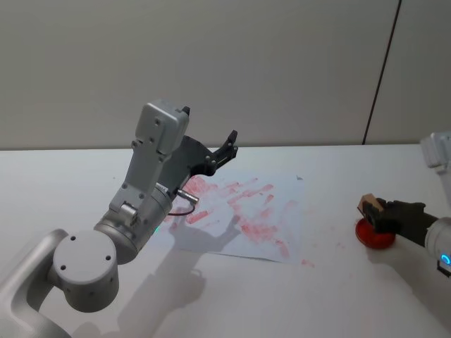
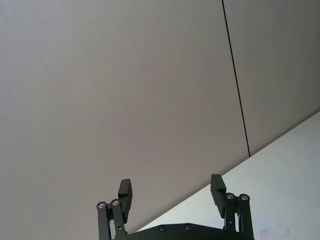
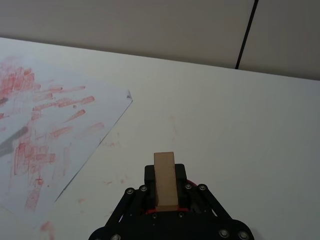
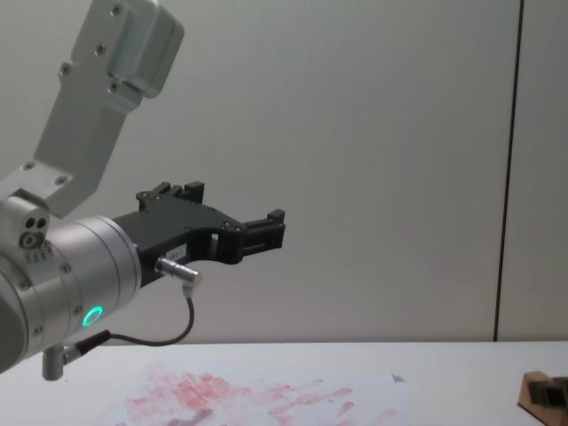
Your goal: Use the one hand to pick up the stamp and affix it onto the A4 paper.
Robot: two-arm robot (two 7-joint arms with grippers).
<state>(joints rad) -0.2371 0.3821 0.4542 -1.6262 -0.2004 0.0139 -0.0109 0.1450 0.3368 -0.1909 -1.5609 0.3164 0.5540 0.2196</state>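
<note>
Stamp (image 3: pixel 165 179) was plain matt wood; A4 paper (image 1: pixel 243 215) thin, blotchy red ink; counter (image 1: pixel 338 296) smooth matt white; right tool (image 3: pixel 165 200) matt black.

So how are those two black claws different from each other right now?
The left gripper is raised well above the A4 paper, its jaws wide apart and empty; the right gripper is down at the table to the right of the sheet, shut on the stamp over a red pad. Both have short black fingers on pale silver-white arms.
</note>
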